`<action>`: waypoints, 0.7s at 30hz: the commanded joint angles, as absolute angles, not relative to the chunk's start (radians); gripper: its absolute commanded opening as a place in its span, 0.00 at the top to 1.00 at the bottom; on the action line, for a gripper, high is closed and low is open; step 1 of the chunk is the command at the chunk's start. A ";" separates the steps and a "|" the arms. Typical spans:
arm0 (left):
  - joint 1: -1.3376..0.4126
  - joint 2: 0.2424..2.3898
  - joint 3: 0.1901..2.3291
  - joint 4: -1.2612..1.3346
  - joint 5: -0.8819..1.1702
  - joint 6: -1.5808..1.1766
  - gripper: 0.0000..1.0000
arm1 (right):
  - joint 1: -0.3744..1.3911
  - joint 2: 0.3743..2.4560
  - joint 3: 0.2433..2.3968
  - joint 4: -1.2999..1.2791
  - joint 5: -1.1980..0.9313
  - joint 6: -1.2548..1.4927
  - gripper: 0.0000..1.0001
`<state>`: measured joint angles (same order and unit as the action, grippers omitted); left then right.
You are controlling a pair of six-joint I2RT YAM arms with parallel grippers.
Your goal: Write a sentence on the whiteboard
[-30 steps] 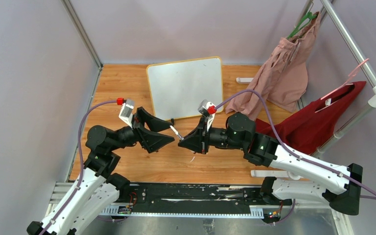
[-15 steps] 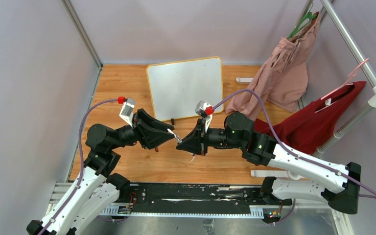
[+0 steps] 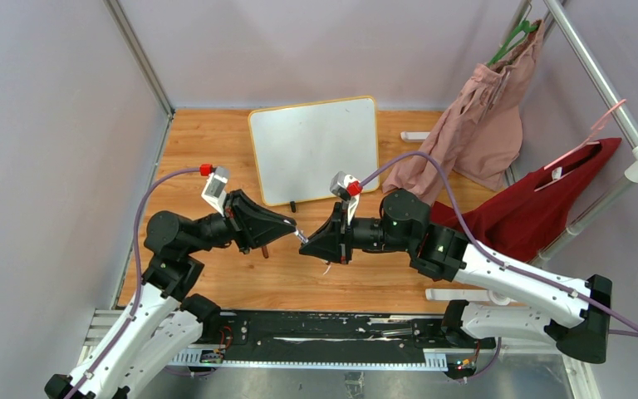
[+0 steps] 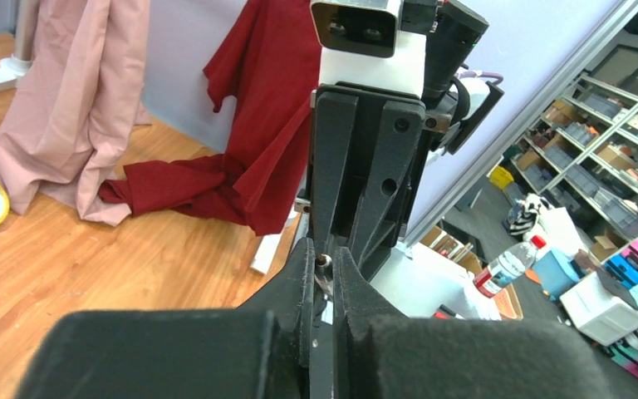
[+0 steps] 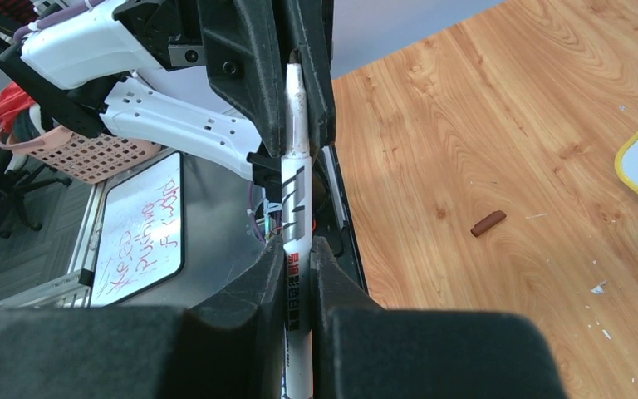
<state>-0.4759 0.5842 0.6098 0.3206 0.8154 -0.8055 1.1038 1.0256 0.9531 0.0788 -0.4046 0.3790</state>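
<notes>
Whiteboard (image 3: 316, 150) lies near garments (image 3: 482, 125), behind left claw (image 4: 324, 264) and right claw (image 5: 299, 253) both pinching marker (image 5: 296, 166).

**Tabletop status**

Light wooden plank table (image 3: 216, 141) is carrying a rectangular white whiteboard with a yellow-orange frame (image 3: 316, 150) at far middle. A small brown cylindrical cap (image 5: 488, 223) is lying on bare wood. A pink fabric garment (image 3: 482, 133) and a dark red fabric garment (image 3: 523, 212) are draping onto the right side.

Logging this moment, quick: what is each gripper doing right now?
Left gripper: closed on the tip end of the marker.
Right gripper: closed, holding the marker's body.
</notes>
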 commanded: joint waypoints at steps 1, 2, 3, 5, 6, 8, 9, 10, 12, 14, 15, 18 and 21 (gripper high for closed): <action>-0.486 0.571 0.637 0.345 0.821 -0.802 1.00 | 1.098 1.022 0.983 0.103 -0.438 0.383 1.00; -0.486 0.569 0.635 0.345 0.818 -0.804 1.00 | 1.098 1.022 0.982 0.105 -0.444 0.384 1.00; -0.486 0.568 0.636 0.345 0.810 -0.805 1.00 | 1.098 1.022 0.981 0.108 -0.449 0.386 1.00; -0.486 0.560 0.634 0.345 0.786 -0.807 1.00 | 1.099 1.019 0.982 0.109 -0.448 0.393 0.93; -0.486 0.553 0.634 0.345 0.769 -0.810 1.00 | 1.099 1.017 0.981 0.110 -0.447 0.394 0.79; -0.486 0.539 0.635 0.346 0.729 -0.817 1.00 | 1.100 1.010 0.983 0.117 -0.438 0.402 0.52; -0.486 0.532 0.637 0.346 0.709 -0.820 1.00 | 1.100 1.003 0.983 0.123 -0.432 0.411 0.43; -0.486 0.527 0.641 0.347 0.688 -0.826 1.00 | 1.100 0.999 0.984 0.129 -0.423 0.415 0.32; -0.486 0.524 0.647 0.364 0.651 -0.847 1.00 | 1.099 0.987 0.985 0.142 -0.403 0.424 0.18; -0.486 0.520 0.652 0.387 0.591 -0.878 1.00 | 1.100 0.971 0.979 0.173 -0.374 0.432 0.14; -0.486 0.515 0.654 0.398 0.559 -0.891 1.00 | 1.099 0.959 0.973 0.206 -0.352 0.437 0.13; -0.486 0.500 0.654 0.427 0.431 -0.931 1.00 | 1.098 0.932 0.947 0.317 -0.286 0.455 0.12; -0.486 0.486 0.636 0.488 0.313 -0.986 1.00 | 1.099 0.927 0.917 0.465 -0.196 0.493 0.13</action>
